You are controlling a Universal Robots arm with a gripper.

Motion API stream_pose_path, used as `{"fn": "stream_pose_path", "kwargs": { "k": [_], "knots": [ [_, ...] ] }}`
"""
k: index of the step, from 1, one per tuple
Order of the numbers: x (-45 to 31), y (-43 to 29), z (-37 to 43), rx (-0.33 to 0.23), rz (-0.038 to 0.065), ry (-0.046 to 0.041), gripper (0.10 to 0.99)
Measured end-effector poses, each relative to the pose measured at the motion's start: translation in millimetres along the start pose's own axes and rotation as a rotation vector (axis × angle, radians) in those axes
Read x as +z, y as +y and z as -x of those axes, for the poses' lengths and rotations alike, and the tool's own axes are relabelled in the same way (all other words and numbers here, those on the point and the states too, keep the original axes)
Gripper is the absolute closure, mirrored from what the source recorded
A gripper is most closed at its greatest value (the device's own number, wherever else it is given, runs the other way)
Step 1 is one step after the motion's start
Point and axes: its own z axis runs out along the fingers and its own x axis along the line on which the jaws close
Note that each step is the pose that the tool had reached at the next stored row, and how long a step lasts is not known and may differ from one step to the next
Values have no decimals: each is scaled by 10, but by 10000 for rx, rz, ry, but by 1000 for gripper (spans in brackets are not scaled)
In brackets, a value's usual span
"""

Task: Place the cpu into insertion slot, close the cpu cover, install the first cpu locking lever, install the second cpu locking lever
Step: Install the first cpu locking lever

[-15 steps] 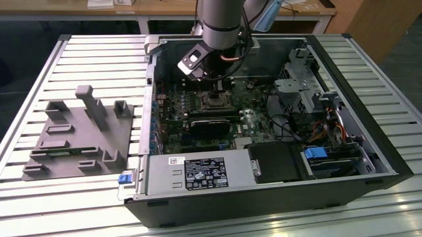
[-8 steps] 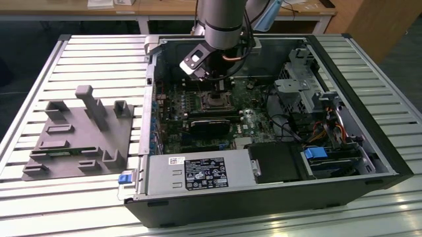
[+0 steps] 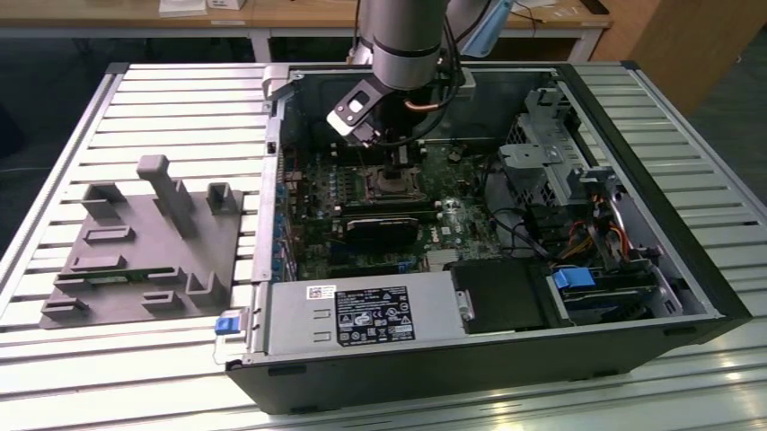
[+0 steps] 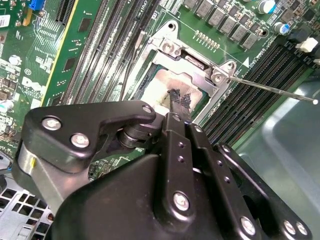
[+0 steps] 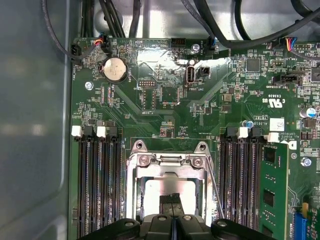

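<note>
My gripper (image 3: 401, 154) hangs inside the open computer case, straight over the insertion slot (image 3: 390, 182) on the green board. Its black fingertips (image 4: 179, 97) are shut together with nothing between them, just above the cpu's pale silvery face (image 4: 167, 82). The cpu (image 5: 156, 192) lies in the slot and shows through the window of the cpu cover (image 5: 167, 161), which lies down flat over it. One thin locking lever (image 4: 270, 90) sticks out sideways from the cover's corner, free of any catch; a second one runs along the socket's other side as a lever wire (image 5: 216, 192). My gripper (image 5: 172, 201) hides the cover's near edge.
Memory slots (image 5: 95, 180) flank the socket on both sides, with a green card (image 5: 274, 190) beside them. A long black block (image 3: 383, 226) lies just in front of the socket. Cables (image 3: 527, 229) and drive cages fill the exterior view's right; a grey fixture (image 3: 144, 242) sits outside the case.
</note>
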Motion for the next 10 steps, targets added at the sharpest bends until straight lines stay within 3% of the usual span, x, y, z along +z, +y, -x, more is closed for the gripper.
{"fn": "stream_pose_path", "kwargs": {
  "k": [10],
  "knots": [
    [-96,1,-1,0,0,0,980]
  ]
}}
